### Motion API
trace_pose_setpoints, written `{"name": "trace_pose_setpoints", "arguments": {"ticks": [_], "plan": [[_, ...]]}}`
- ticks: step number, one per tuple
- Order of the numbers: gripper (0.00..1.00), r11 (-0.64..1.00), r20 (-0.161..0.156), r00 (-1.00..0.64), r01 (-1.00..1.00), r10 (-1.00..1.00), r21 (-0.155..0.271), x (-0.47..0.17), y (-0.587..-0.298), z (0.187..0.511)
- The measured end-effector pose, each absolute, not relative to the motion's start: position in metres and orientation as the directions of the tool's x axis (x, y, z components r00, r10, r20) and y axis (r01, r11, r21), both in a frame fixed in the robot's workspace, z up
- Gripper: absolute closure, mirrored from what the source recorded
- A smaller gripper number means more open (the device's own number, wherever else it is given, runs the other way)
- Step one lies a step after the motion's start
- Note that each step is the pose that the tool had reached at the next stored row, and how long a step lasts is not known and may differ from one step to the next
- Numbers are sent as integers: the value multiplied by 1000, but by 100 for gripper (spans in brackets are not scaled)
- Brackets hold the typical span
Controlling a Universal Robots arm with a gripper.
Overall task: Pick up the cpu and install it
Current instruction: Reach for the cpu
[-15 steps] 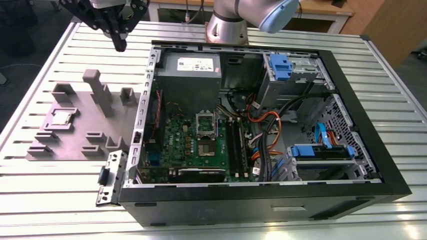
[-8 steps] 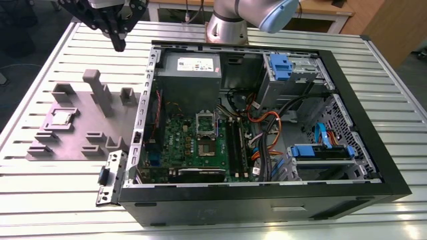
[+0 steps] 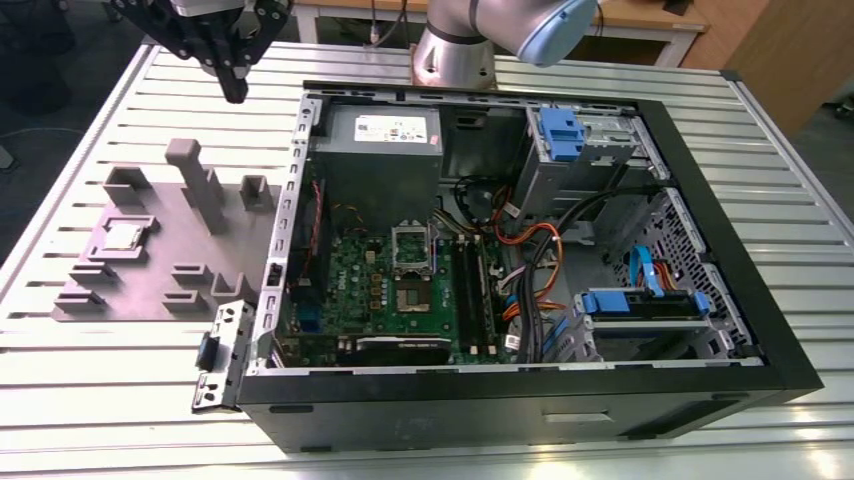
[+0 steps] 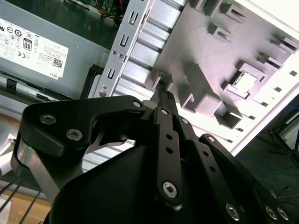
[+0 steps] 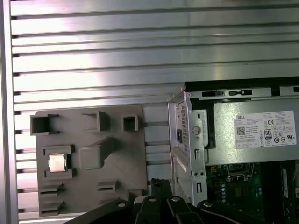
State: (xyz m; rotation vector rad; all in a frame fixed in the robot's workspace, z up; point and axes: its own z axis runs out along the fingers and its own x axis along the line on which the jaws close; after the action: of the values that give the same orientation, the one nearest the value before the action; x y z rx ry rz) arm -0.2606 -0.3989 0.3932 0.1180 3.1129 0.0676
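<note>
Grey fixture tray (image 3: pixel 140 288): cpu (image 3: pixel 124 235) seated in a square pocket, seven o'clock from my gripper (image 3: pixel 235 92), fingers together and empty; grey posts (image 3: pixel 198 190) stand between. Open computer case (image 3: pixel 534 410) at four o'clock. Cpu: small, square, pale silver top.

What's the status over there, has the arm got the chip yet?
Gripper shut, empty, hanging above the table. Cpu untouched, seated in grey holder. Holder's upright posts stand close by.
</note>
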Motion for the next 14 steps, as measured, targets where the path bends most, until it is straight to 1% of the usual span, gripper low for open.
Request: {"name": "trace_pose_setpoints", "arguments": {"ticks": [14], "plan": [[89,996,-24,-997,75,76,44,-267,-399,393]]}}
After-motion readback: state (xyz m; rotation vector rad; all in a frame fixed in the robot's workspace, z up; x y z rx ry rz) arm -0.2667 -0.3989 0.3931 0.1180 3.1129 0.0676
